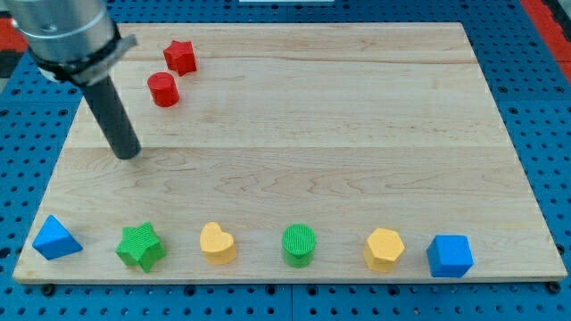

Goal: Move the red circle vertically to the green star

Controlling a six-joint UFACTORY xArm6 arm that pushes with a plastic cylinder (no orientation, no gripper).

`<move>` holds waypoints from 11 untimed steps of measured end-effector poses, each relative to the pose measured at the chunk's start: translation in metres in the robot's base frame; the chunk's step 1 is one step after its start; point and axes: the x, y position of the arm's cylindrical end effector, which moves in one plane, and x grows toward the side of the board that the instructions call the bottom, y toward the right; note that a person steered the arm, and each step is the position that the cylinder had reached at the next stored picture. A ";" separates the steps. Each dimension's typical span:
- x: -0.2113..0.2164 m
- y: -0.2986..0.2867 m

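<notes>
The red circle (163, 89) stands near the board's top left, just below and left of a red star (181, 57). The green star (141, 247) lies in the bottom row, second from the left, almost straight below the red circle and far from it. My tip (128, 154) rests on the wood below and to the left of the red circle, apart from it. The rod slants up to the arm's grey body at the view's top left.
The bottom row holds, from left to right, a blue triangle (55, 238), the green star, a yellow heart (218, 242), a green circle (299, 244), a yellow hexagon (384, 249) and a blue cube (449, 256). The wooden board (357, 134) lies on a blue pegboard.
</notes>
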 end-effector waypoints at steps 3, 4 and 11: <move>-0.104 0.027; -0.108 0.060; -0.033 0.153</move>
